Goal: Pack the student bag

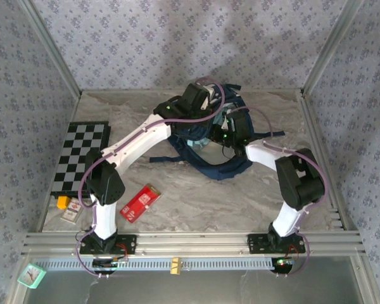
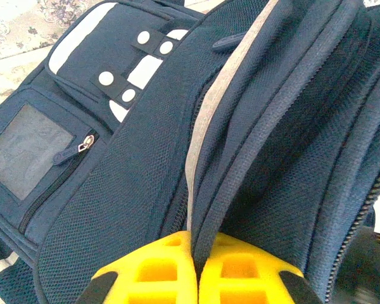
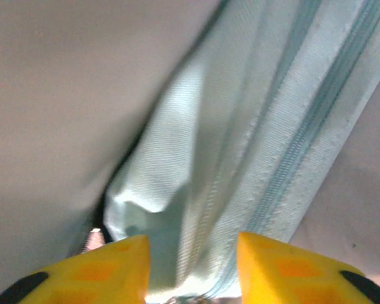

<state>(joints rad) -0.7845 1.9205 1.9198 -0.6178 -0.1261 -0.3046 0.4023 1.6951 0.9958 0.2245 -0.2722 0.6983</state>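
On the marble-patterned table [image 1: 259,196], toward the far middle, lies the student bag [image 1: 227,168] — a slumped heap of navy fabric with a dark strap trailing toward the near left. Both arms reach over it from the near edge and meet above it. From the left wrist the bag's front shows white trim, white snap studs and a flat window pocket with a small zip pull. Mesh-textured panels and a grey-edged zipper line run down toward the camera.

A black-and-white checkerboard [image 1: 82,155] lies flat at the left side of the table, well apart from the bag.

The left gripper [image 2: 195,269] has its yellow fingers pressed together on a raised fold of the bag's navy fabric, pinching its edge. The right gripper [image 3: 190,253] has its yellow fingers parted, with a clear gap between them. A pale blue-green pouch [image 3: 177,164] with a matching zipper lies just beyond and between them — I cannot tell whether either finger touches it.

A red packet [image 1: 139,202] lies near the left arm's base, and a small orange block [image 1: 63,202] sits just near of the checkerboard.
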